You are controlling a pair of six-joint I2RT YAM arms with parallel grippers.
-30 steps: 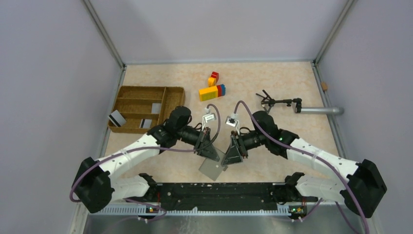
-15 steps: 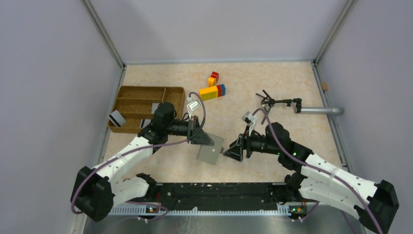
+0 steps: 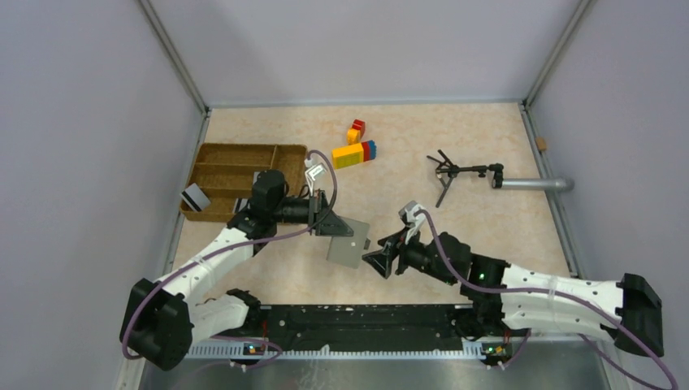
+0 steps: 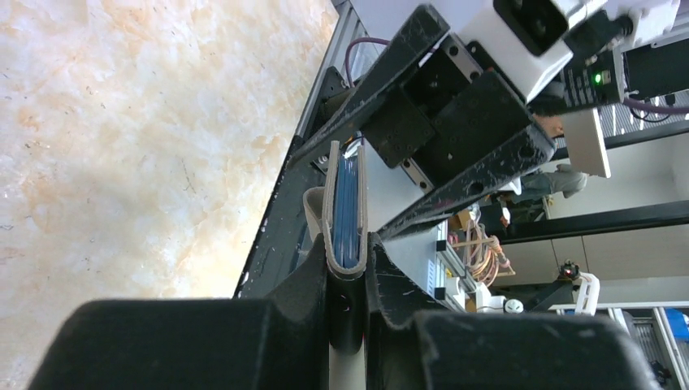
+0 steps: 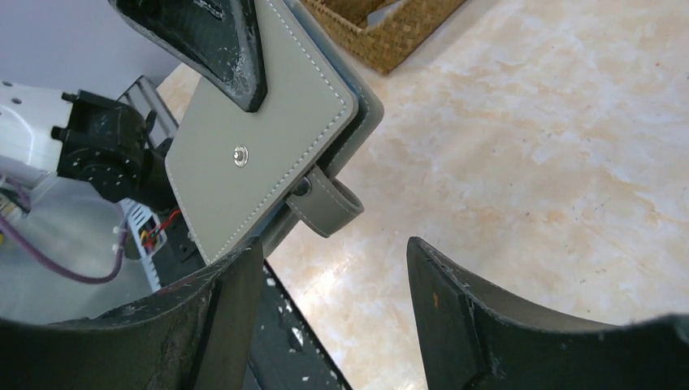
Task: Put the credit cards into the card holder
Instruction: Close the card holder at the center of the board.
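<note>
My left gripper (image 3: 335,227) is shut on the grey card holder (image 3: 348,244) and holds it by one edge above the table, folded shut. In the left wrist view the card holder (image 4: 345,203) stands edge-on between the fingers, with blue inner panels showing. In the right wrist view its outer face (image 5: 260,154) shows a centre stud and a strap loop. My right gripper (image 3: 376,260) is open and empty, just right of the holder's lower corner; its jaws (image 5: 333,268) stand wide apart below the holder. Silver credit cards (image 3: 192,197) with a dark stripe lie in and against the wicker tray.
The brown wicker tray (image 3: 236,153) stands at the left, behind the left arm; its corner shows in the right wrist view (image 5: 390,36). Coloured toy bricks (image 3: 354,151) lie at the back centre. A small black tripod (image 3: 455,171) and a grey tube (image 3: 536,184) lie at the right.
The right gripper has let go of the card holder and opened. The left gripper has carried the holder towards the back.
</note>
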